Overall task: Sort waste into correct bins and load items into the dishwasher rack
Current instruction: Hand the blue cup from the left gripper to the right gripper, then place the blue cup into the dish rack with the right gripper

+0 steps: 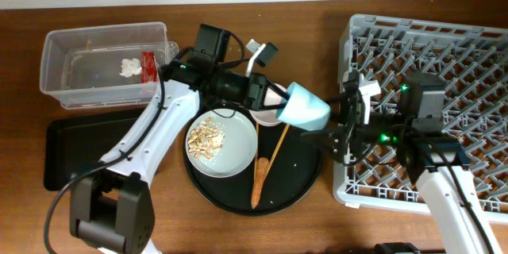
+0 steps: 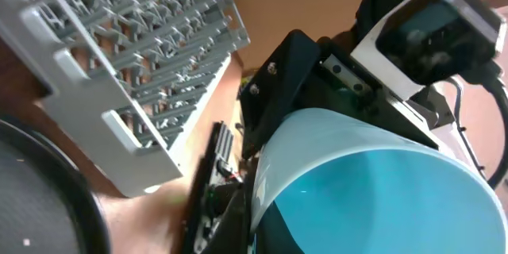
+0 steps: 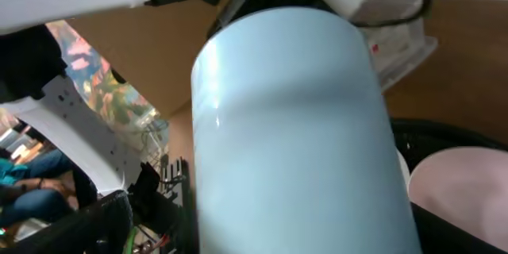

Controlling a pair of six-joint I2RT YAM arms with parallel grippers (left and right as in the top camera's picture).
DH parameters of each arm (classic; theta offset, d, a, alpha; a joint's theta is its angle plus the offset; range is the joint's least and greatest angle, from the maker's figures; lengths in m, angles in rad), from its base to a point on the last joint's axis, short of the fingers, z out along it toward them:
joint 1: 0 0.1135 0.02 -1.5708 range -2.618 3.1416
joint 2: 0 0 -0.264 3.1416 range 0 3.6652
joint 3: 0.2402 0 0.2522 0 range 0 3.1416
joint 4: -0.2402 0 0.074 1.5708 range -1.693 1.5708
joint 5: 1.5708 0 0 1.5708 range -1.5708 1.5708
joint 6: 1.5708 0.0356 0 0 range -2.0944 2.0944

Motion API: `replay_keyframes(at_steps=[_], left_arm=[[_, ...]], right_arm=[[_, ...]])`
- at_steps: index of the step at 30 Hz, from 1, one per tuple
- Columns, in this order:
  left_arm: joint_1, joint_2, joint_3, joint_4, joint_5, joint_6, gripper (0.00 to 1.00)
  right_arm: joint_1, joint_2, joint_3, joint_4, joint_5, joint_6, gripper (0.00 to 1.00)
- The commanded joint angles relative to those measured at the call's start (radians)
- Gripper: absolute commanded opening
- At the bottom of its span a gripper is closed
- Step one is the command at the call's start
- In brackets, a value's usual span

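The light-blue cup (image 1: 305,107) hangs on its side in the air between my two grippers, above the round black tray's right part. My left gripper (image 1: 274,99) is shut on its rim; the cup's inside (image 2: 381,198) shows at the lower right of the left wrist view. My right gripper (image 1: 337,123) has its fingers on either side of the cup's base. Those jaws show on either side of the cup in the right wrist view. The white bowl (image 1: 266,115) sits under my left gripper. The grey-green plate (image 1: 230,147) holds beige scraps (image 1: 208,136). The carrot (image 1: 259,178) and wooden stick (image 1: 279,144) lie beside it.
The grey dishwasher rack (image 1: 444,71) stands at the right, under my right arm. The clear tub (image 1: 79,63) at back left holds a white tissue (image 1: 129,67) and a red wrapper (image 1: 148,65). The shallow black tray (image 1: 63,151) lies in front of it. The round black tray (image 1: 302,175) carries the dishes.
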State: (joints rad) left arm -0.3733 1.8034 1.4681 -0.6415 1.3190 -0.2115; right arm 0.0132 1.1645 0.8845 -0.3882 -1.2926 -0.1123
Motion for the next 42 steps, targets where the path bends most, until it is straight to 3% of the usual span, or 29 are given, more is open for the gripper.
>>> replay_keyframes(at_steps=[1,7,15,18,20,23,25,28,33,38,42], left_arm=[[-0.019,-0.023,0.017,0.005,0.017,-0.032,0.0],[-0.019,-0.023,0.017,0.005,0.017,-0.037,0.0],[-0.024,-0.023,0.017,0.005,0.017,-0.042,0.0],[-0.025,-0.023,0.017,0.005,-0.048,-0.042,0.17],[-0.022,-0.023,0.017,0.001,-0.151,-0.042,0.3],[0.036,-0.024,0.017,-0.018,-0.282,-0.041,0.41],[0.115,-0.026,0.017,-0.14,-0.548,-0.01,0.52],[0.211,-0.034,0.017,-0.292,-0.769,0.031,0.59],[0.46,-0.087,0.017,-0.502,-1.109,0.075,0.62],[0.54,-0.093,0.017,-0.543,-1.114,0.074,0.63],[0.54,-0.093,0.017,-0.55,-1.114,0.074,0.63]], right_arm=[[0.021,0.002,0.015,0.034,-0.035,-0.01,0.98],[0.021,0.002,0.015,0.079,-0.031,-0.011,0.8],[0.021,0.002,0.015,0.124,0.008,-0.01,0.7],[0.021,0.002,0.015,0.122,0.045,-0.009,0.68],[0.02,0.002,0.015,0.094,0.138,-0.003,0.65],[0.019,0.002,0.015,0.003,0.342,-0.003,0.6],[0.018,0.001,0.016,-0.06,0.5,-0.003,0.57],[0.011,0.002,0.034,-0.153,0.62,0.029,0.56],[-0.18,0.002,0.2,-0.489,0.859,0.095,0.57],[-0.449,0.003,0.339,-0.646,1.018,0.099,0.57],[-0.671,0.027,0.344,-0.665,1.153,0.236,0.57]])
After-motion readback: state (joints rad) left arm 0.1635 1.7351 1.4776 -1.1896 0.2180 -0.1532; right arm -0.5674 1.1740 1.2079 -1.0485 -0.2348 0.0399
